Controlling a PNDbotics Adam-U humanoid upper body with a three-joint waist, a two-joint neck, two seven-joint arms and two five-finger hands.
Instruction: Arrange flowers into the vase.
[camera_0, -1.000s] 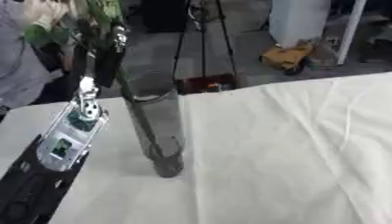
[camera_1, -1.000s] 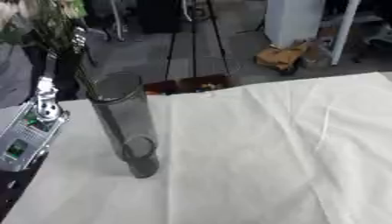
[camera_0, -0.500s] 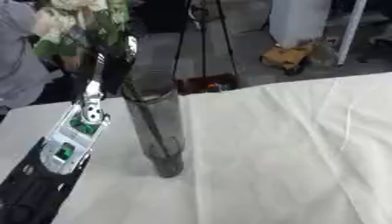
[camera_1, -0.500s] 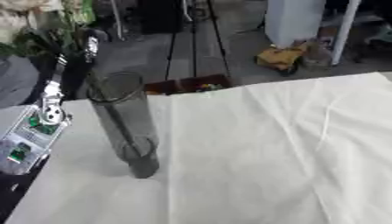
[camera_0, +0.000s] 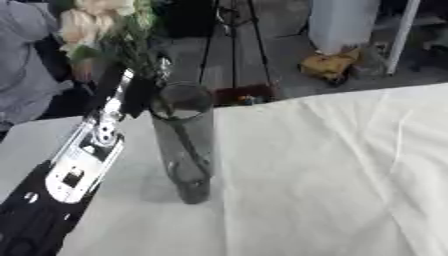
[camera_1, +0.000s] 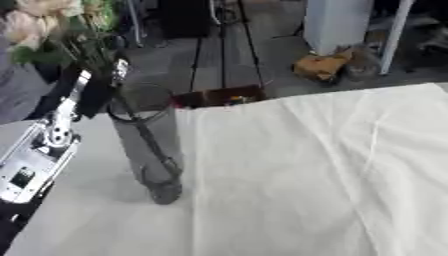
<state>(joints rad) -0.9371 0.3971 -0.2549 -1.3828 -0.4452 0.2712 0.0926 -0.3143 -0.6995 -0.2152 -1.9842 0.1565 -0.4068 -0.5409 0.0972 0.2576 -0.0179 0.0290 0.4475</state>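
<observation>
**Operator:** Flowers (camera_0: 98, 22), a pale cream bunch with green leaves, sit at upper left above the vase (camera_0: 184, 145). I see a dark stem running down inside the glass toward its base. The vase is a tall, smoky clear cylinder, upright on the white tablecloth (camera_0: 332, 170), left of centre.

**Observer:** Hand state?

**Operator:** My left hand (camera_0: 131, 92) is at the vase mouth, just beside the rim, dark fingers curled round the stems below the blooms. The forearm (camera_0: 83, 160), silver and black, comes up from the lower left corner.

**Observer:** Any difference between the eyes?

**Operator:** The left eye view shows more of the forearm and the whole rim oval. The right eye view cuts off part of the blooms at its left edge but shows the stem line in the glass more plainly. My right hand shows in neither view.

**Observer:** Background?

**Operator:** Tripod legs (camera_0: 234, 45) and a yellow object (camera_1: 322, 66) on the floor beyond the table.
</observation>
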